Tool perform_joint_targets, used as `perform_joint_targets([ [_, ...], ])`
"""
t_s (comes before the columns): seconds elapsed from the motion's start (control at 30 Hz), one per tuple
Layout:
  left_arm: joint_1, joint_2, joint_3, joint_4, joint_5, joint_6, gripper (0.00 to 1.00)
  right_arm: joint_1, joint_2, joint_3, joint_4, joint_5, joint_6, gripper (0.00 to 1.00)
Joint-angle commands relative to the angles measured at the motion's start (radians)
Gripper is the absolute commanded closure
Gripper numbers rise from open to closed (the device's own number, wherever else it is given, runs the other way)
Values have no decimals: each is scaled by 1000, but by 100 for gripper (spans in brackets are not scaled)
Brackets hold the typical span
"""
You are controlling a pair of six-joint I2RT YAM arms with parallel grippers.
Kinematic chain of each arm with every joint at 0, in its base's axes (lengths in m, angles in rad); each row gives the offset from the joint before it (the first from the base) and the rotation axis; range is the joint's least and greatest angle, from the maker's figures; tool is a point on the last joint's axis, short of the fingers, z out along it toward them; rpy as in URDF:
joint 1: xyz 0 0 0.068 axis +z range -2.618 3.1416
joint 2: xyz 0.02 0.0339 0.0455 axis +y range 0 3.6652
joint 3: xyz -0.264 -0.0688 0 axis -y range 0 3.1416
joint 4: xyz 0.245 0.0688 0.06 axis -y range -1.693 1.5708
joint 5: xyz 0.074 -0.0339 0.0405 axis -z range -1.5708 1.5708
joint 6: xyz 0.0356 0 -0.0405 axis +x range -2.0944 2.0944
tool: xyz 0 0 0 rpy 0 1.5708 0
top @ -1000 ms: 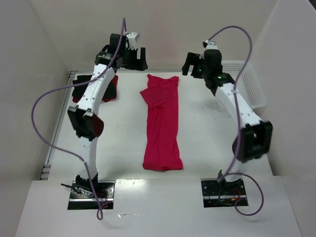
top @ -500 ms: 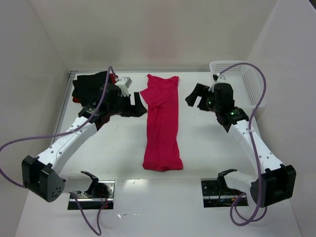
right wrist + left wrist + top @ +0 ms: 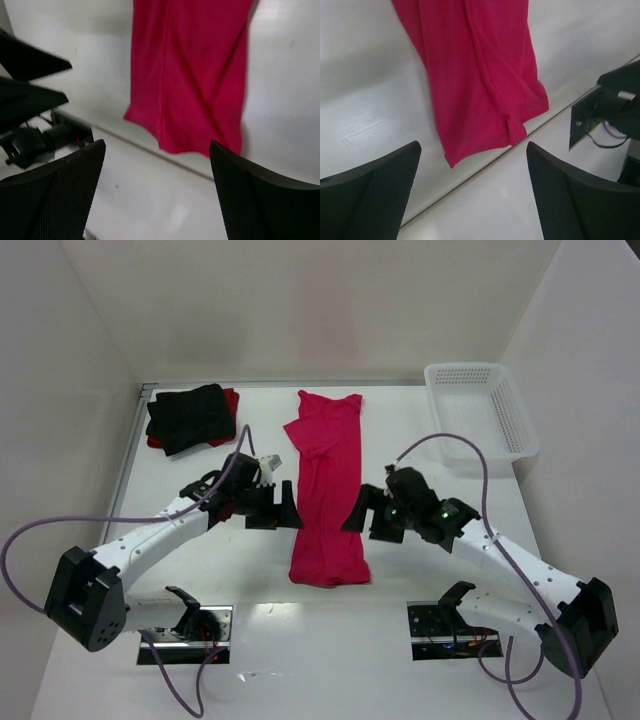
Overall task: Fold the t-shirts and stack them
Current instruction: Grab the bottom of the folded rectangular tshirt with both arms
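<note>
A bright crimson-pink t-shirt [image 3: 328, 490] lies folded lengthwise into a long strip down the middle of the table, its hem toward the near edge. My left gripper [image 3: 283, 508] hovers low at its left edge, open and empty. At the shirt's right edge my right gripper [image 3: 362, 518] is open and empty too. The left wrist view looks down on the shirt's hem [image 3: 480, 75], with the left gripper [image 3: 472, 147] wide apart. The right wrist view has the same hem [image 3: 195, 75] beyond the right gripper [image 3: 157, 143]. A folded black t-shirt [image 3: 188, 416] rests on a darker red one [image 3: 230, 402] at the back left.
A white perforated basket [image 3: 480, 410] stands at the back right corner. White walls close the table on three sides. The arms' base plates [image 3: 185, 632] sit at the near edge, and the right base plate [image 3: 587, 117] shows in the left wrist view.
Both arms have come down from the back of the table toward the near half and now flank the pink shirt's lower part. The black stack is uncovered.
</note>
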Motion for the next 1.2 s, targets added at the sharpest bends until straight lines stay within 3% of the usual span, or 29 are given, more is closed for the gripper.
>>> perform_joint_targets([
  [0.0,-44,45,-21,2,68,-41,6,119,7,-76,-63,2,173,11],
  [0.1,-53,68,-61,2,88,-42,6,192,16,-108,-83,23,236,11],
  [0.6,-124,154,-121,21,183,-21,12,210,-113,-274,-129,48,344,23],
  [1.17,-179,125,-209,106,28,-173,12,210,-18,-257,9,153,312,23],
])
